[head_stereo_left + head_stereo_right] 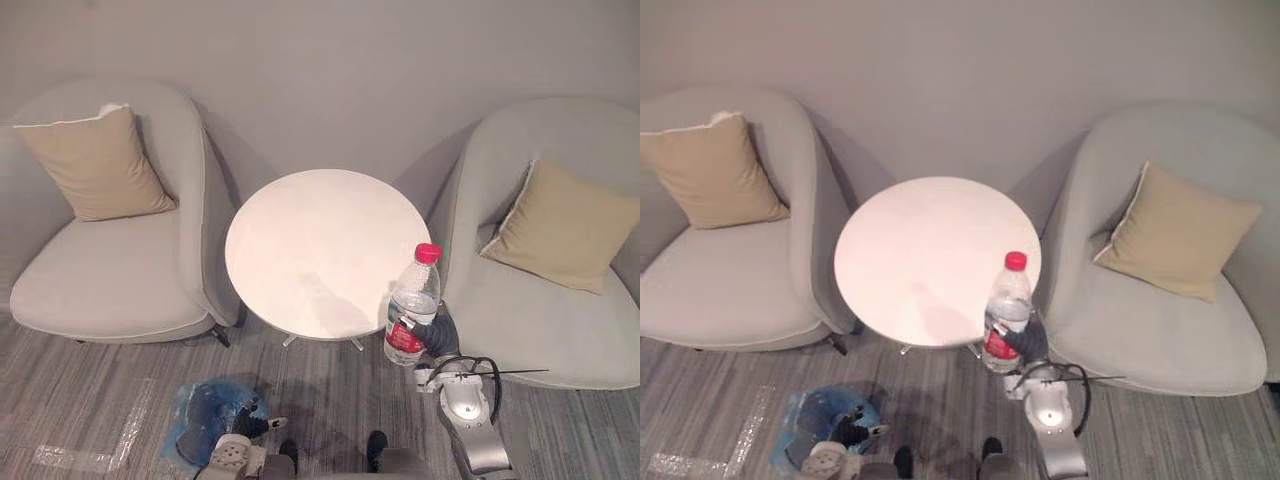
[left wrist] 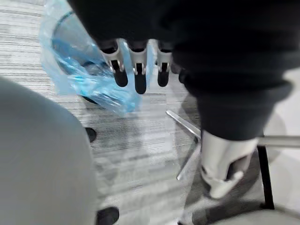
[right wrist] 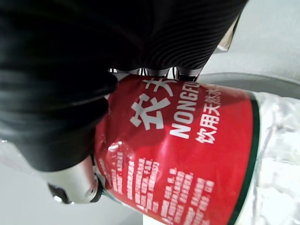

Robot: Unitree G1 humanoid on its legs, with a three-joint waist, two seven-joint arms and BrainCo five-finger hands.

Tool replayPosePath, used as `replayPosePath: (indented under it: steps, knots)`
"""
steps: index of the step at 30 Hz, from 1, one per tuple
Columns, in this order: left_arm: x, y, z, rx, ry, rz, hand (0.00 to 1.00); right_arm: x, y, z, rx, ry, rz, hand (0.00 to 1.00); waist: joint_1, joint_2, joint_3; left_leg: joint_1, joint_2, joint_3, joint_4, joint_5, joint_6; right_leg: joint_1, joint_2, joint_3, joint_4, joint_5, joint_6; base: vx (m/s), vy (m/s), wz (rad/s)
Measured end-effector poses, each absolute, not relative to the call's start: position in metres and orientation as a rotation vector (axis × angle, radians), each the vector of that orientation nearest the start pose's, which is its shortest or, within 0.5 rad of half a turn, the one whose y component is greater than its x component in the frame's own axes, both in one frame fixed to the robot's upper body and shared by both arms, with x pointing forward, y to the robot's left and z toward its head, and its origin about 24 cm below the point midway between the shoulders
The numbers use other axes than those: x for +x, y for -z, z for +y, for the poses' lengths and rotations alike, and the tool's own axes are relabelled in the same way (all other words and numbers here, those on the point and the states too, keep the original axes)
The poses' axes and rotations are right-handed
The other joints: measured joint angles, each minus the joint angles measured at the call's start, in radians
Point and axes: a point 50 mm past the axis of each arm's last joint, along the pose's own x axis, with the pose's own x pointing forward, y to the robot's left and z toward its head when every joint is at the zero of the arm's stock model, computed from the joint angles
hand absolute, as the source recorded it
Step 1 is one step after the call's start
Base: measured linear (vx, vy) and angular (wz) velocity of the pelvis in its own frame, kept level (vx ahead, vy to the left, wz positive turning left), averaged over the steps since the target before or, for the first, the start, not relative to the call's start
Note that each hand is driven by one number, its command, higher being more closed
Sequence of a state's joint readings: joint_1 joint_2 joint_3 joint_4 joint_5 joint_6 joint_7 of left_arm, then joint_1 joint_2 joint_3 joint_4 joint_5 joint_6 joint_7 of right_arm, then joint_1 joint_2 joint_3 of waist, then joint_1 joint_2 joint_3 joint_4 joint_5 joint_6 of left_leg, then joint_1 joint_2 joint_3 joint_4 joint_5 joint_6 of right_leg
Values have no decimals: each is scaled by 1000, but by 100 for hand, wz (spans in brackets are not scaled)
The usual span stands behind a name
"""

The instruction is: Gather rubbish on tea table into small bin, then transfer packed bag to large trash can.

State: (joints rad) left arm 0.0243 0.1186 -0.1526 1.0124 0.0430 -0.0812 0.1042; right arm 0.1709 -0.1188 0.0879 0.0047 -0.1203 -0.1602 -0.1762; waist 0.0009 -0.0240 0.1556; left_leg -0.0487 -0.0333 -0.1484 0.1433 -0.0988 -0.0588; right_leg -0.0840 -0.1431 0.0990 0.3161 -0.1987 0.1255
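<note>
My right hand [image 1: 437, 335] is shut on a clear plastic bottle [image 1: 412, 303] with a red cap and red label [image 3: 187, 150]. It holds the bottle upright just off the near right edge of the round white tea table [image 1: 300, 250]. The small bin [image 1: 205, 420], lined with a blue plastic bag [image 2: 89, 79], stands on the floor at the lower left. My left hand [image 1: 240, 440] hangs beside the bin, its fingers [image 2: 136, 70] straight and its thumb [image 2: 220, 164] apart, with nothing in it.
Two grey armchairs flank the table, the left one [image 1: 110, 260] and the right one [image 1: 560, 290], each with a tan cushion [image 1: 95, 165]. The floor [image 1: 330, 400] is grey striped carpet. The table's metal legs [image 2: 187, 140] stand near the bin.
</note>
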Motion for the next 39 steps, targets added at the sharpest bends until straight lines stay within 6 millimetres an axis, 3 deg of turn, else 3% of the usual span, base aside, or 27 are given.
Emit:
replayPosePath:
  steps: [1,4,7,9,11,12,13,14,15,16,18,20,22,24,27,29,32,34,36,37,39]
  knots:
    - [134,148,179,265,9,941,0,216,-20,-167,-228,100,-11,100,3,0,-3,-13,-5,-16,6,4,-6,-3,-1,1,3,-11,-5,-49,-108,102]
    - [134,149,173,245,4,939,0,223,-31,-166,-239,96,-60,100,34,37,-15,-55,6,-87,-1,43,-25,-3,8,-74,-15,-4,-21,-57,-112,70]
    - [133,149,171,221,-7,941,0,231,-38,-162,-236,96,-96,100,40,61,-11,-108,14,-159,-12,88,-42,-7,25,-146,-44,13,-43,-61,-79,73]
    - [135,148,169,212,-8,928,0,233,-40,-164,-243,102,-103,100,39,74,-7,-147,21,-161,-29,148,-42,-21,33,-196,-57,20,-60,-90,-93,111]
    - [139,146,162,194,3,906,0,236,-36,-169,-262,113,-83,100,36,93,10,-194,16,-40,-91,309,10,-18,55,-216,-105,55,-109,-141,-100,136]
    - [140,145,163,197,2,903,0,237,-35,-168,-260,115,-78,100,37,90,13,-188,16,-16,-132,337,16,-20,38,-239,-120,68,-120,-265,-45,149]
    - [145,143,161,196,8,890,0,240,-38,-169,-259,129,-88,100,36,92,24,-225,35,183,24,208,75,-21,13,-334,-130,83,-114,-249,-17,137]
    - [145,143,161,209,22,889,0,241,-38,-170,-258,137,-87,100,25,89,26,-228,47,262,117,133,109,-17,-7,-373,-128,83,-114,-256,-13,141]
    - [145,143,160,223,35,888,0,242,-37,-170,-258,142,-85,100,15,85,26,-222,53,300,157,100,109,-15,-20,-396,-128,85,-112,-205,2,128]
    - [144,144,157,247,63,891,0,242,-35,-173,-259,156,-77,100,-2,84,28,-175,80,379,206,35,74,3,-41,-446,-141,96,-101,-177,38,118]
    - [140,146,153,271,92,898,0,240,-34,-179,-259,191,-67,100,-4,93,26,-83,119,440,155,-53,33,14,-48,-497,-162,109,-88,-120,123,104]
    - [141,146,151,292,114,899,0,240,-32,-182,-255,211,-58,100,-5,100,30,-25,117,433,22,-61,6,16,-37,-518,-172,129,-60,-67,175,67]
    - [141,146,158,338,128,899,0,236,-26,-177,-219,220,-29,100,-5,74,28,-13,75,401,-33,-20,24,41,-39,-489,-224,151,-35,-46,160,59]
    - [141,146,157,351,139,896,0,233,-22,-170,-198,210,-11,100,-3,71,24,9,36,385,-55,-12,38,77,-56,-462,-266,182,-10,4,177,32]
    - [139,147,163,367,133,904,0,234,-20,-160,-193,166,-6,100,3,72,17,22,11,388,-69,-15,53,86,-74,-449,-277,191,-2,22,144,-1]
    - [139,147,164,367,129,906,0,234,-14,-159,-218,150,19,100,6,71,17,21,4,390,-57,-31,68,81,-84,-445,-255,176,7,54,72,-2]
    - [138,147,166,367,121,908,0,231,-3,-158,-238,135,68,100,11,64,20,19,2,405,-1,-91,73,49,-113,-415,-132,107,17,64,56,-12]
    - [137,147,167,370,120,913,0,230,-1,-157,-242,128,76,100,2,60,23,32,-2,394,21,-123,77,28,-130,-393,-39,74,1,128,50,-3]
    - [135,148,168,372,114,920,0,228,0,-158,-247,127,84,100,-10,61,24,67,3,366,16,-137,85,-53,-133,-324,160,65,-53,231,33,27]
    - [135,147,171,378,107,920,0,227,2,-162,-253,139,93,100,-25,59,31,96,22,336,18,-142,93,-107,-98,-272,262,7,-64,302,-48,46]
    - [135,148,175,382,100,932,0,228,4,-161,-254,126,100,100,-25,52,33,125,52,314,-1,-147,90,-164,-5,-261,249,-34,-80,293,-101,47]
